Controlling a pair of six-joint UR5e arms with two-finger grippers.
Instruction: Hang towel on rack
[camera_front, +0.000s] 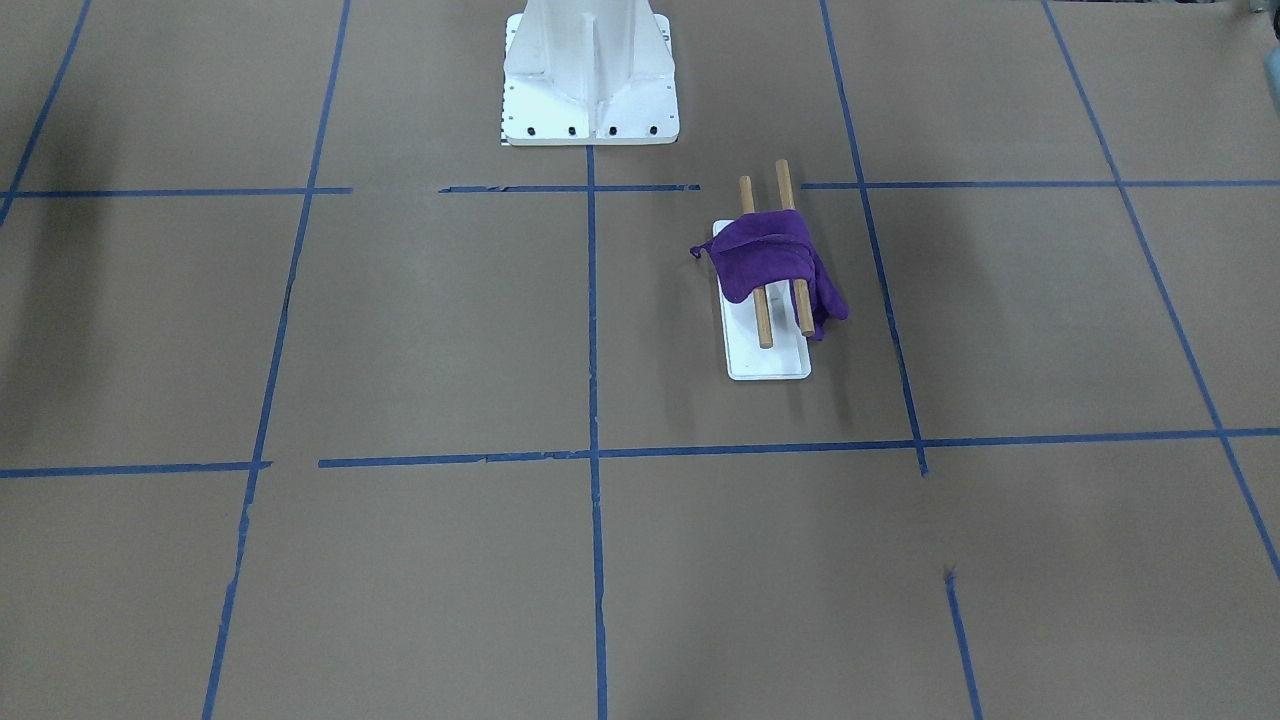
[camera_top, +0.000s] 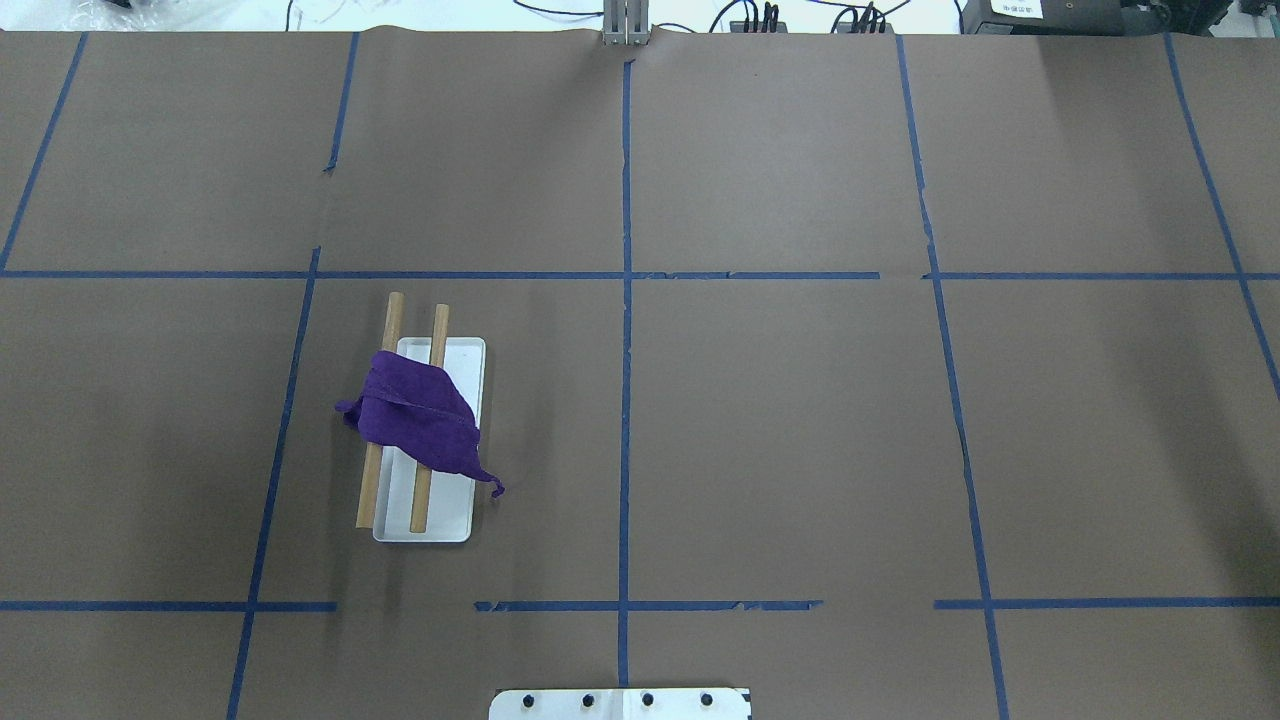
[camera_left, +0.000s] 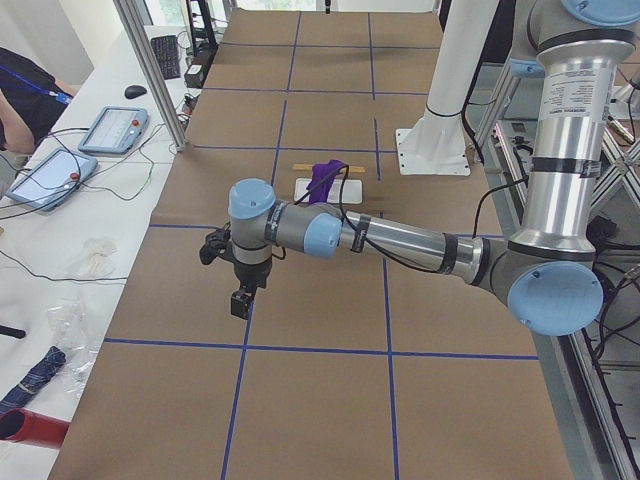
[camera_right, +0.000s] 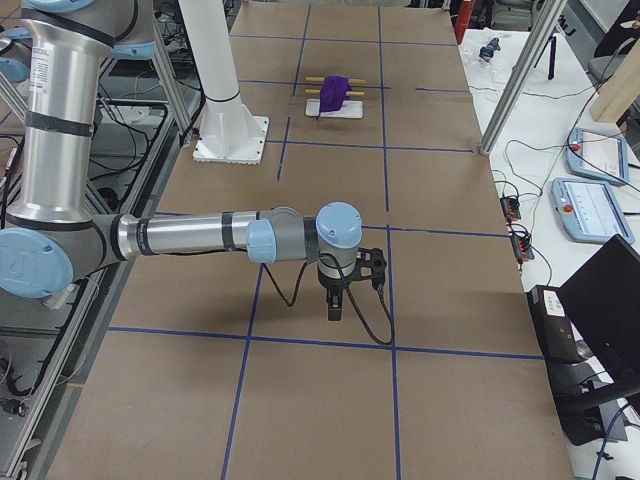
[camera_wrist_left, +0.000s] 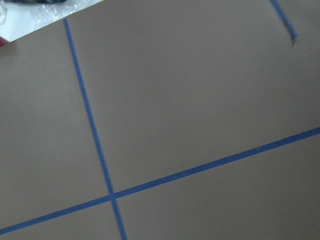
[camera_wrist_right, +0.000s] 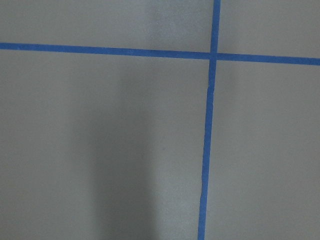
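Brown tabletop (camera_top: 800, 450), purple towel (camera_top: 420, 425) draped over rack (camera_top: 450, 520), well apart from left claw (camera_left: 240, 300) and right claw (camera_right: 335, 308), both grips empty, whether open or closed impossible to tell.

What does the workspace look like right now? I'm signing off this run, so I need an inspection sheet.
Surface: brown paper table with blue tape grid.
Job's things: purple towel draped over both rods of the rack.
Clutter: nothing seen.
Grippers: left gripper and right gripper hover over bare table, far from rack; both empty; open or closed, cannot tell.
Cables: cable loops below right wrist.
Surroundings: white pedestal; teach pendants on side bench.
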